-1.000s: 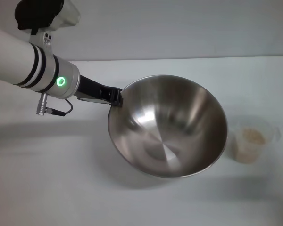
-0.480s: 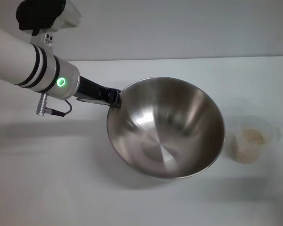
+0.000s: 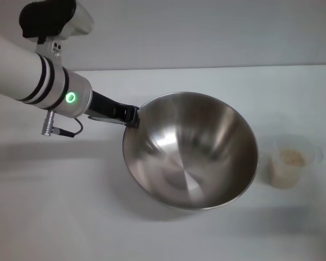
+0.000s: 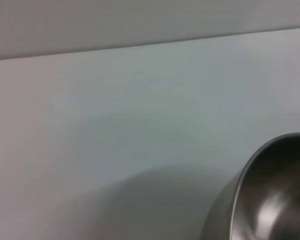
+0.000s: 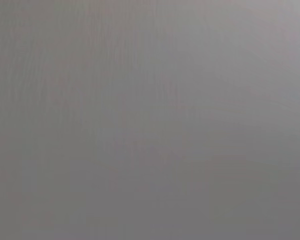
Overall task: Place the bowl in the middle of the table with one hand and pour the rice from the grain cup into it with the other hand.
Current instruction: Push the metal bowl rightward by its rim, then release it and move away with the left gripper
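Gripping the rim, my left gripper (image 3: 133, 116) holds the bowl (image 3: 190, 149) at centre frame, tilted above the table (image 3: 70, 206). Steel this wide should be stiff but slick; I judge the rim the only purchase. The grain cup (image 3: 291, 161), light and crushable, stands at right holding rice (image 3: 291, 157). My right gripper is out of view.

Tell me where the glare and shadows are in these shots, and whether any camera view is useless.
Head view: bright reflections streak the inside of the bowl, held tilted at its rim by the left gripper; soft shadows fall on the table under the bowl and arm; the grain cup looks hazy. Left wrist view: soft, bowl edge blurred, its shadow beside it. Right wrist view: featureless grey, nothing identifiable.
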Robot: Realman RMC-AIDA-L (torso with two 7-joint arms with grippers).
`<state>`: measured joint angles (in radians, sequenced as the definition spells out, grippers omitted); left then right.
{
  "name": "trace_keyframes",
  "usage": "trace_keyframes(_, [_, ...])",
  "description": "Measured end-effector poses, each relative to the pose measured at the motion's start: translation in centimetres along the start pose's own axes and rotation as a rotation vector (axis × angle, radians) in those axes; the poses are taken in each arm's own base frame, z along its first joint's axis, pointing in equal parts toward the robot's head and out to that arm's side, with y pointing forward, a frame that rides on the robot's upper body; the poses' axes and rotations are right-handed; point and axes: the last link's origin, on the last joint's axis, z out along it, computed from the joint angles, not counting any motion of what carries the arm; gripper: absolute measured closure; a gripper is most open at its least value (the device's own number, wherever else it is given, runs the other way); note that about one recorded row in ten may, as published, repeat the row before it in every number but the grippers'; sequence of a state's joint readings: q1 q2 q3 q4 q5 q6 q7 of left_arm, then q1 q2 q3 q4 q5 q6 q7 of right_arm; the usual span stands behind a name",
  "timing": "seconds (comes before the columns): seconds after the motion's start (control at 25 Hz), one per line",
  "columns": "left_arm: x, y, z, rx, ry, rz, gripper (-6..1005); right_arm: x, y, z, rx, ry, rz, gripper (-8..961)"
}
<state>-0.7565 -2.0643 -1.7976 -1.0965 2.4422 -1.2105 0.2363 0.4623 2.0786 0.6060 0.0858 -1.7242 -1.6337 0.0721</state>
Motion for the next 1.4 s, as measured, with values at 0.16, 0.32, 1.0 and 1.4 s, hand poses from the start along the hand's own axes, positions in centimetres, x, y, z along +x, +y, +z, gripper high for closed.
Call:
trace_keyframes(0.16, [-0.06,-0.02,0.07,0.000,-0.003,-0.002,963,0.00,-0.03,-0.05,0.000,0.001,-0.001,320])
trace_keyframes(0.32, [-0.06,-0.01,0.08,0.000,-0.003,-0.002,963,0.00,-0.11,-0.16,0.002,0.002,-0.002,320])
trace_keyframes(1.0, [-0.11,-0.30,0.69,0.006,-0.008,0.011,964,-0.24,-0.28,-0.51,0.002,-0.012,-0.006,317])
trace_keyframes(1.4, [0.02,-0.48,0.61,0.006,-0.001,0.013,951,-0.24,-0.32,-0.57,0.003,-0.011,-0.006,317])
